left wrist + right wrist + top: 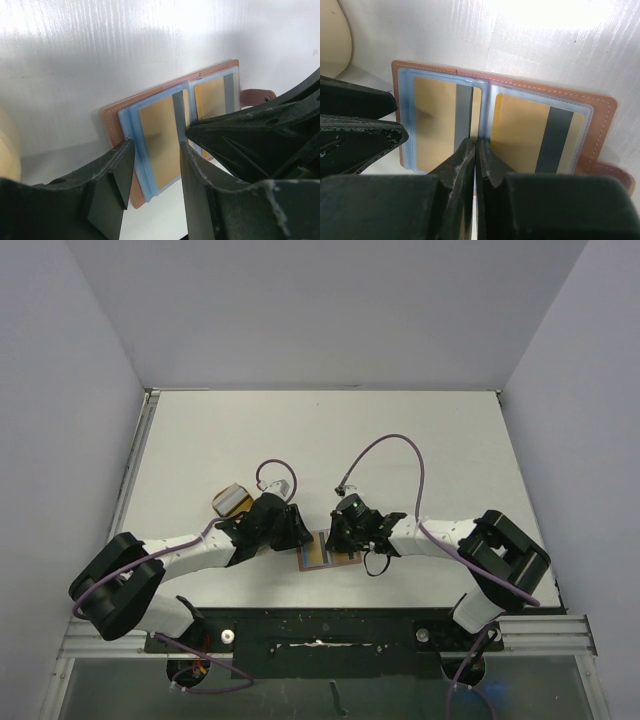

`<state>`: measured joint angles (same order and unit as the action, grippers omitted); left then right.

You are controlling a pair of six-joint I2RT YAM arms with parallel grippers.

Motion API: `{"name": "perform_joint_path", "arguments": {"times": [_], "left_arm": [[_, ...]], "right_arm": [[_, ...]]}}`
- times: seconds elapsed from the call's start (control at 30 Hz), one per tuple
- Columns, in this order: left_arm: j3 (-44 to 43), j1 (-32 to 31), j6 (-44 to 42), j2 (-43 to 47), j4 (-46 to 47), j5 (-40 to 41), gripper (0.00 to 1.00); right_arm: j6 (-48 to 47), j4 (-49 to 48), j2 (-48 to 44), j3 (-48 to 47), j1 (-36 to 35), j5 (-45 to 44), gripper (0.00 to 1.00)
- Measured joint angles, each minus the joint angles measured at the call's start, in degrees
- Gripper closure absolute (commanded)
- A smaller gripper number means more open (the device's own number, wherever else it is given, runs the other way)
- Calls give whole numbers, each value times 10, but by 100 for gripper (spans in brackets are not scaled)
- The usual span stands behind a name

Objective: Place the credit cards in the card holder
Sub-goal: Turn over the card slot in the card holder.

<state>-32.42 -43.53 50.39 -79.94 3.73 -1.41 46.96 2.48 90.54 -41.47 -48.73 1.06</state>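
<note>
The card holder (318,562) lies open on the table, reddish-brown with light blue plastic sleeves. A gold credit card with a dark stripe (432,120) sits in its left sleeve and another (520,132) in its right sleeve. In the left wrist view the same two credit cards (160,135) (210,97) show. My left gripper (156,150) is open, its fingers straddling the near corner of the holder (111,125). My right gripper (475,142) is shut, its tips resting at the middle fold between the two sleeves, with nothing seen between them.
A pale tan case (232,500) lies behind the left gripper, and its rounded edge shows in the right wrist view (335,35). The holder's closing tab (615,175) sticks out at its right end. Both arms' cables (385,445) loop over the table.
</note>
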Motion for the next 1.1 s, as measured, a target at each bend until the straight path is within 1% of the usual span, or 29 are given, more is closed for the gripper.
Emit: {"name": "perform_joint_path", "arguments": {"times": [0.07, 0.23, 0.43, 0.63, 0.77, 1.1], "left_arm": [[1, 0, 0, 0, 2, 0, 60], [1, 0, 0, 0, 6, 0, 60], [1, 0, 0, 0, 7, 0, 60], [1, 0, 0, 0, 6, 0, 60], [1, 0, 0, 0, 6, 0, 59], [1, 0, -1, 0, 6, 0, 59]], "right_arm": [[0, 0, 0, 0, 0, 3, 98], [-2, 2, -1, -5, 4, 18, 90], [-10, 16, -1, -16, 4, 26, 89], [-16, 35, -1, -23, 4, 22, 86], [-17, 41, -1, -24, 4, 20, 87], [-18, 47, 3, -25, 4, 12, 94]]}}
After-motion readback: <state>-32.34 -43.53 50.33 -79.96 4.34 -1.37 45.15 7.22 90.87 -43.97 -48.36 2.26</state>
